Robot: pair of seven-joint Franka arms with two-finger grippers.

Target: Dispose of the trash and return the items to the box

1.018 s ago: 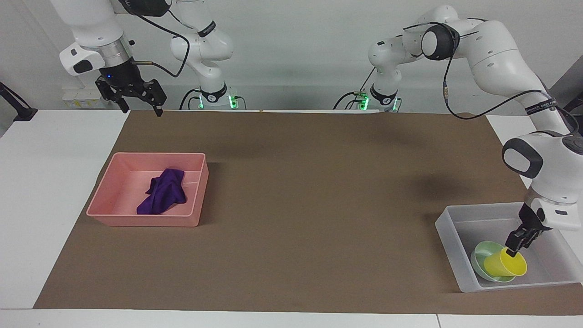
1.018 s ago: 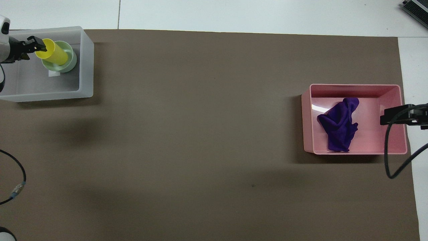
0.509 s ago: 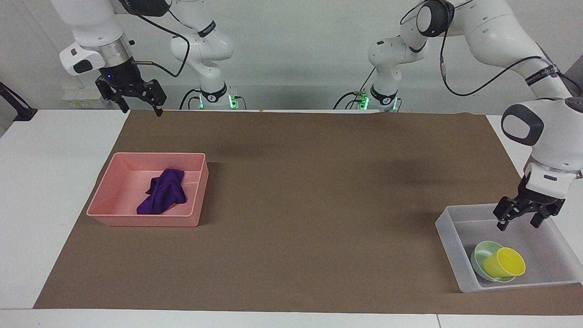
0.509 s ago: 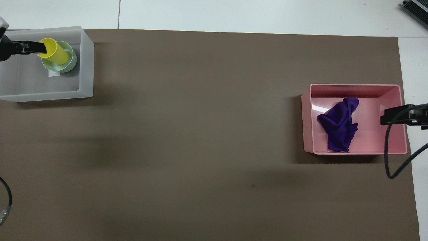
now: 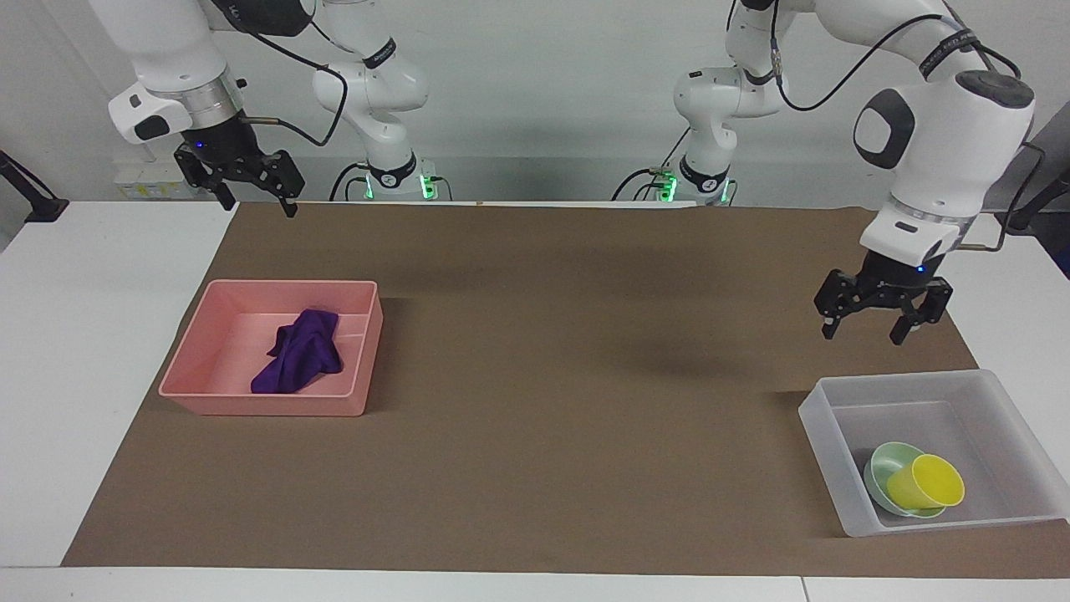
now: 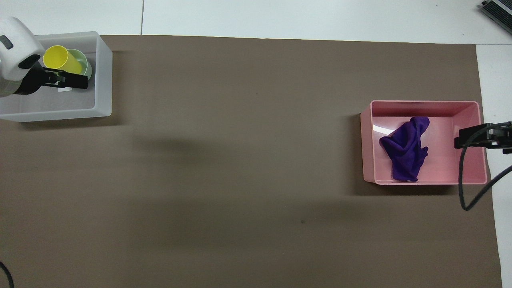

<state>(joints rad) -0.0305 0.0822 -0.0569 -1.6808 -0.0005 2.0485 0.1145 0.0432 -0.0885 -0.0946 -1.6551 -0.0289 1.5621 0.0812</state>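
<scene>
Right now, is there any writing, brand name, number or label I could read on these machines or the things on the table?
None can be read.
Black bands with white lettering on the white robot arms: too small to read.
Small white square label on the bottom of the translucent whitish plastic bin: partly hidden by the left claw; no text shows.

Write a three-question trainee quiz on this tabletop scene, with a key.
1. True or false: the purple cloth lies in the pink bin.
2. The yellow cup rests on: A) the brown mat, B) the green bowl inside the translucent box, C) the pink bin.
3. Fill in: the left pincer, raised near the box, is ____.

Key: 1 true; 2 B; 3 open and empty.
</scene>
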